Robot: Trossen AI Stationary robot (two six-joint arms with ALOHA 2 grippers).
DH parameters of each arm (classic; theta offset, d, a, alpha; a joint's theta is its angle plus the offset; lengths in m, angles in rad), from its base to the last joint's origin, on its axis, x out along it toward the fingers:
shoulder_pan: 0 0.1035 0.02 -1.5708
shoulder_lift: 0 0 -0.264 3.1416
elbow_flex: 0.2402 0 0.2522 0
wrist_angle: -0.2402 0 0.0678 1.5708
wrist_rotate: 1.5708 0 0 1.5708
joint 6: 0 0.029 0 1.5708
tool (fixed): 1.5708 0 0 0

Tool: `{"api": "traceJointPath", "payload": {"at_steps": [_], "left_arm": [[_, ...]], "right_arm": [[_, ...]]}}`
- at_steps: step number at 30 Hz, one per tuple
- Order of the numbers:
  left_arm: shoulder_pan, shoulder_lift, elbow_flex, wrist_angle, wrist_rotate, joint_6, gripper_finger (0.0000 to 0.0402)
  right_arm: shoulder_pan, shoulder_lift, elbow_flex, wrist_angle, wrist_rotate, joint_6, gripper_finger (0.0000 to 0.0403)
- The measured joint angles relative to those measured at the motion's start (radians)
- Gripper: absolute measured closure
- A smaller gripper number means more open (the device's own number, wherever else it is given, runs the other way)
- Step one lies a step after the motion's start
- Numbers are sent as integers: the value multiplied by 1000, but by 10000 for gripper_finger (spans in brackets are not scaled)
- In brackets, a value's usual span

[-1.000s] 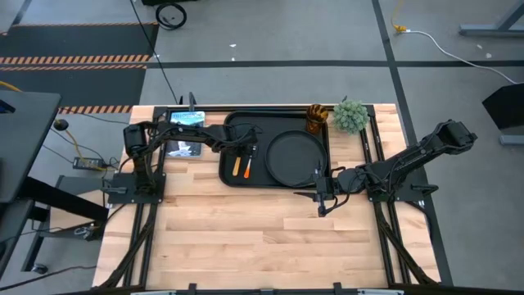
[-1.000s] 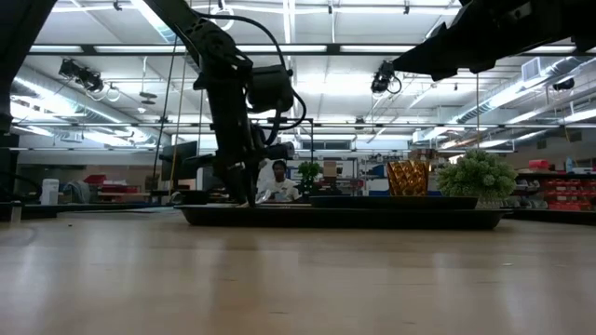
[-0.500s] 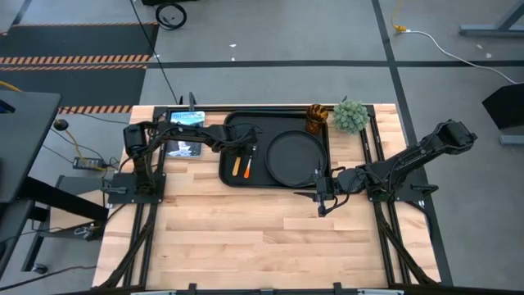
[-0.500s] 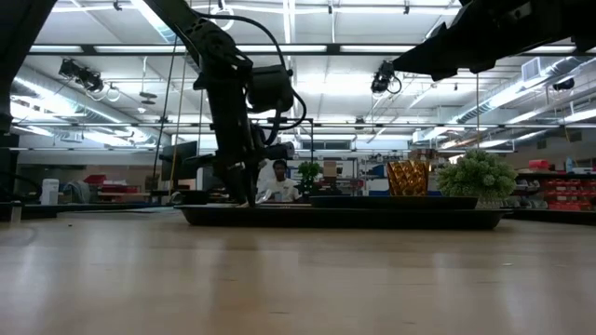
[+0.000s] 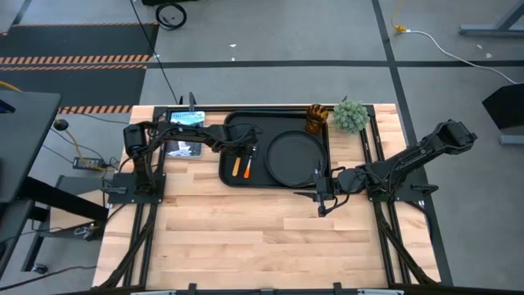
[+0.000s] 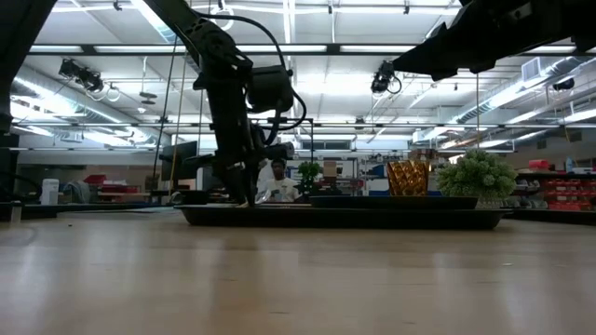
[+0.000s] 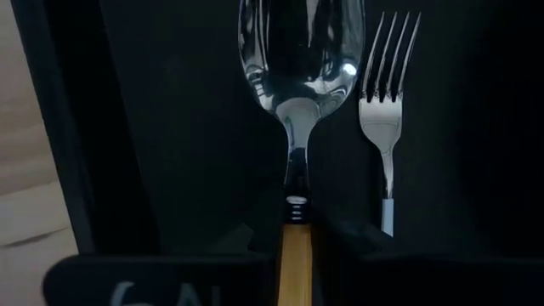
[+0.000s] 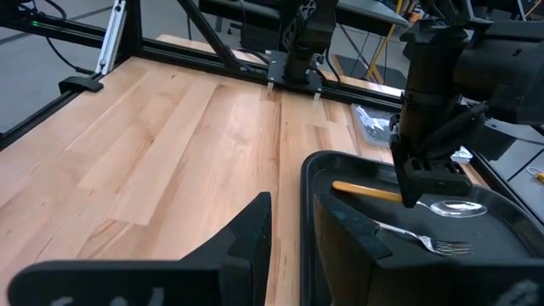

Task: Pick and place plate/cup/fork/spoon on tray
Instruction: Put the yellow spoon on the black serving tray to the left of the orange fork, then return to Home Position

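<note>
The black tray (image 5: 233, 123) lies at the table's far middle. The round black plate (image 5: 295, 157) rests on its right half. The spoon (image 7: 299, 68) and the fork (image 7: 387, 102) lie side by side on its left half, handles toward the near edge. The amber cup (image 5: 316, 117) stands at the tray's far right corner. My left gripper (image 5: 244, 152) points down over the spoon, shut on its handle. My right gripper (image 5: 319, 197) is open and empty at the tray's near right corner, and the tray's rim (image 8: 308, 212) shows between its fingers. My left gripper pinches the spoon's yellow-orange handle (image 7: 296, 255) between its two fingers, just behind the silver neck. The fingers come from above, pointing down, and lie across the handle. The spoon lies flat on the tray, with its bowl (image 8: 455, 206) toward the far edge.
A small green plant (image 5: 350, 115) stands to the right of the cup. A blue-topped item and a clear packet (image 5: 184, 135) lie left of the tray by the left arm's base. Bare wood (image 5: 246, 238) fills the near half. A person (image 6: 277, 181) shows far behind.
</note>
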Motion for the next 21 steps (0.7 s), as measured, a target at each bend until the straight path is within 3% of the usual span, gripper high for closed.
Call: {"api": "traceJointPath", "payload": {"at_steps": [11, 21], "left_arm": [[-1, 0, 0, -1, -1, 0, 264], [-1, 0, 0, -1, -1, 0, 256]], "right_arm": [[0, 0, 0, 0, 0, -2, 305], [0, 0, 0, 0, 0, -2, 305]]}}
